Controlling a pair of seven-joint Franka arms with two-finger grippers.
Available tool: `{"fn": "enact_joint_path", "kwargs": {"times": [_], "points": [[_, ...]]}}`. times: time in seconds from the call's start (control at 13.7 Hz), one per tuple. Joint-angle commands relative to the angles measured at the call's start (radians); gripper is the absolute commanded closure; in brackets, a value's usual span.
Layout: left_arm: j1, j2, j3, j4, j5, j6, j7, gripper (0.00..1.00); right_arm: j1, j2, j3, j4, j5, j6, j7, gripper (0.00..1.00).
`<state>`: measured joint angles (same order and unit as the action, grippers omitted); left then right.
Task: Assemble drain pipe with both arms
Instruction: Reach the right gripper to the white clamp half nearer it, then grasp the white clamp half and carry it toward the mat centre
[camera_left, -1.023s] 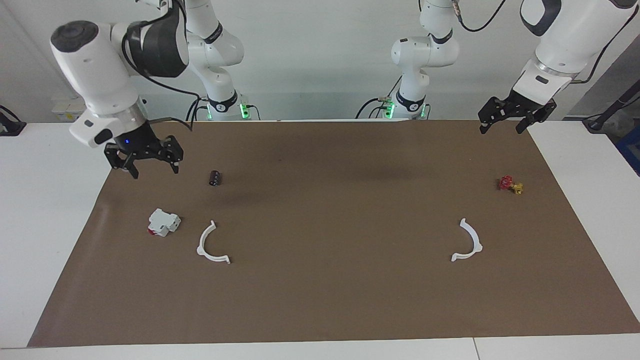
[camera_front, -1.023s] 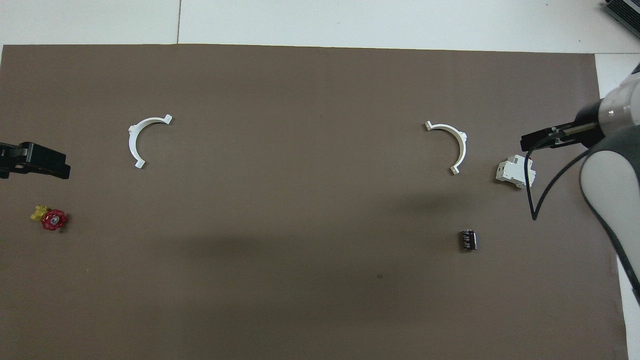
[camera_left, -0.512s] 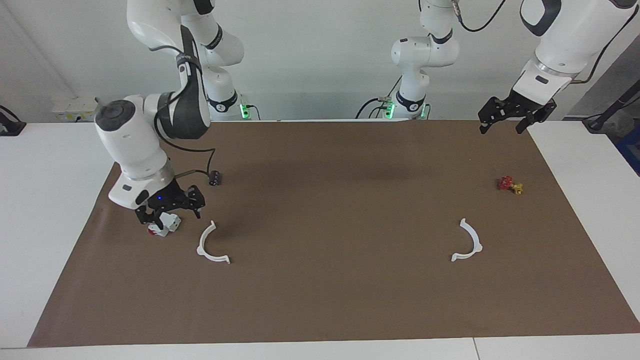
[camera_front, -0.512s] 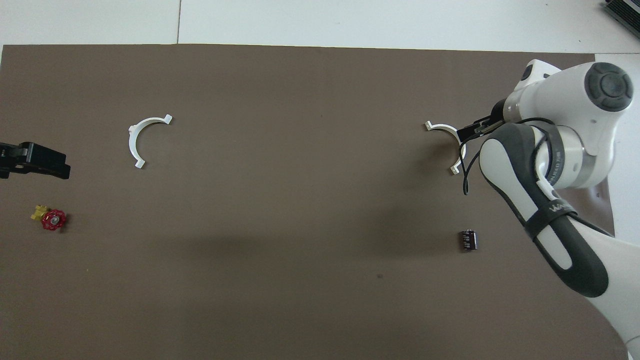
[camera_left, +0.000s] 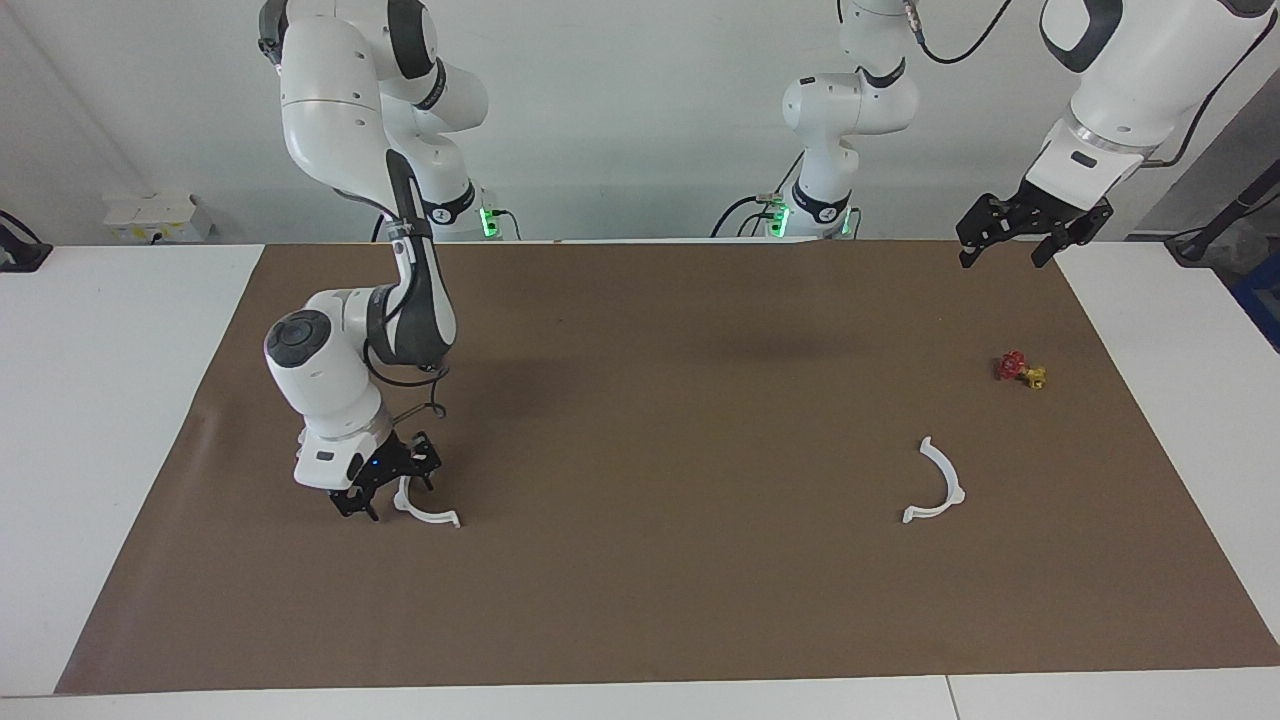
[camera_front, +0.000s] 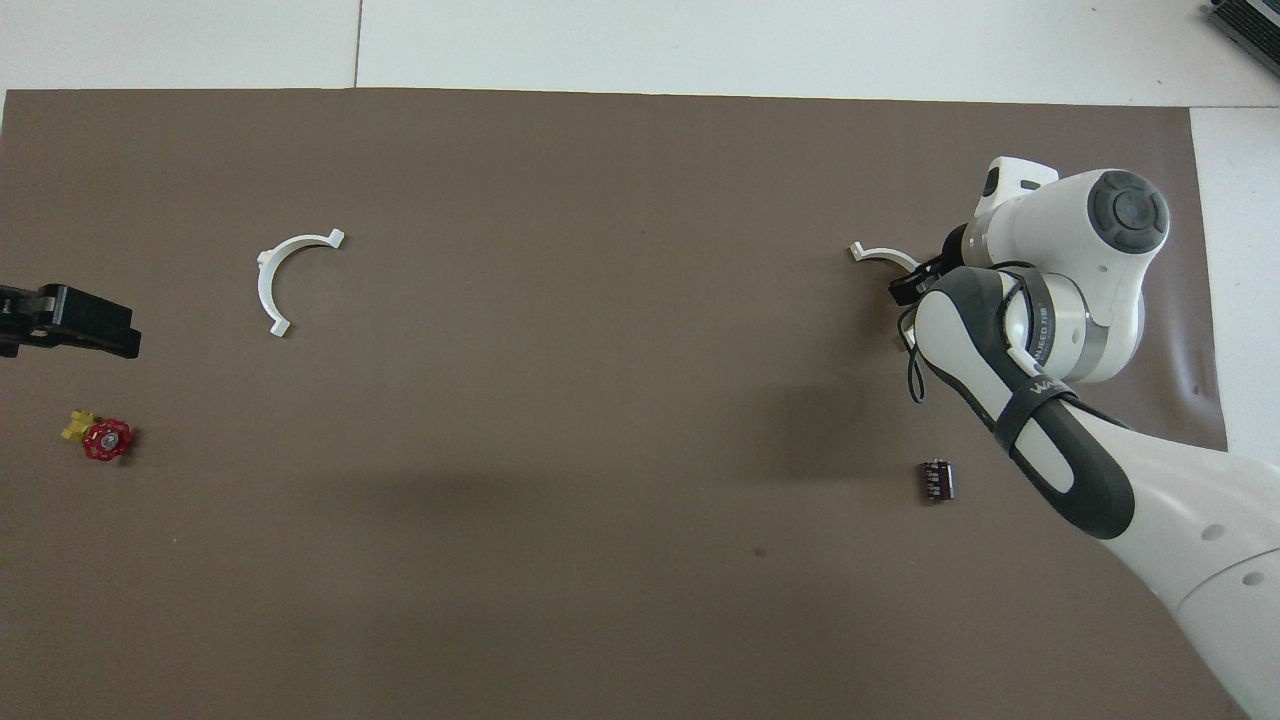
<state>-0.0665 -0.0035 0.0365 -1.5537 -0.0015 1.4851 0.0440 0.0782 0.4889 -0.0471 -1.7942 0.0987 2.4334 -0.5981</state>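
Lying on mat: a brown mat (camera_left: 650, 560) covers most of the white desk (camera_left: 100, 420); all small things sit on it.
Surroundings: a small black cylinder (camera_front: 937, 480) lies nearer the robots than the right arm's half-ring; a red-and-yellow valve piece (camera_left: 1020, 369) lies near the mat edge at the left arm's end.
In the way: the right arm's (camera_left: 370, 330) wrist and forearm hide most of its half-ring from overhead; nothing lies between the two half-rings.
Drain pipe, right-arm piece: white half-ring (camera_left: 428, 512) flat on the mat toward the right arm's end; only its lower curve and one tab show in the facing view.
Drain pipe, left-arm piece: second half-ring (camera_left: 938, 484) flat toward the left arm's end, well apart from the first and untouched.
Right gripper: right gripper (camera_left: 388, 484) down at the mat, straddling the middle of its half-ring; fingers spread apart, not closed on it.
Right arm pose: elbow bent sharply, wrist pointing steeply down.
Left gripper: left gripper (camera_left: 1008, 238) raised over the mat corner nearest the left arm's base, fingers spread wide, holding nothing; this arm waits.
View difference: overhead shows the cylinder, which the right arm hides in the facing view; facing view shows the right gripper's height and finger spread.
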Motion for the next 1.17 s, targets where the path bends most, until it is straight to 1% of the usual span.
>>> {"fn": "enact_joint_path", "kwargs": {"times": [0.0, 0.22, 0.29, 0.37, 0.66, 0.73, 0.8, 0.95, 1.1], "points": [[0.008, -0.026, -0.003, -0.026, -0.011, -0.005, 0.004, 0.00, -0.003, -0.009, 0.004, -0.044, 0.030, 0.053, -0.058, 0.33], [0.008, -0.026, -0.003, -0.026, -0.011, -0.005, 0.004, 0.00, -0.008, -0.007, 0.004, -0.045, 0.030, 0.053, -0.066, 0.36], [0.008, -0.026, -0.003, -0.026, -0.011, -0.005, 0.004, 0.00, -0.008, -0.007, 0.004, -0.045, 0.030, 0.053, -0.068, 0.57], [0.008, -0.026, -0.003, -0.026, -0.011, -0.005, 0.004, 0.00, -0.008, -0.007, 0.003, -0.045, 0.030, 0.055, -0.069, 1.00], [0.008, -0.026, -0.003, -0.026, -0.011, -0.005, 0.004, 0.00, 0.002, -0.010, 0.004, -0.034, 0.032, 0.044, -0.005, 1.00], [0.007, -0.026, -0.003, -0.026, -0.011, -0.005, 0.004, 0.00, 0.003, -0.022, 0.004, -0.034, 0.032, 0.033, 0.036, 1.00], [0.008, -0.026, -0.003, -0.026, -0.011, -0.005, 0.004, 0.00, 0.018, -0.039, 0.006, -0.033, 0.032, 0.012, 0.105, 1.00], [0.008, -0.026, -0.003, -0.026, -0.011, -0.005, 0.004, 0.00, 0.079, -0.067, 0.004, -0.010, 0.021, -0.052, 0.301, 1.00], [0.008, -0.026, -0.003, -0.026, -0.011, -0.005, 0.004, 0.00, 0.153, -0.073, -0.002, 0.025, 0.010, -0.106, 0.487, 1.00]]}}
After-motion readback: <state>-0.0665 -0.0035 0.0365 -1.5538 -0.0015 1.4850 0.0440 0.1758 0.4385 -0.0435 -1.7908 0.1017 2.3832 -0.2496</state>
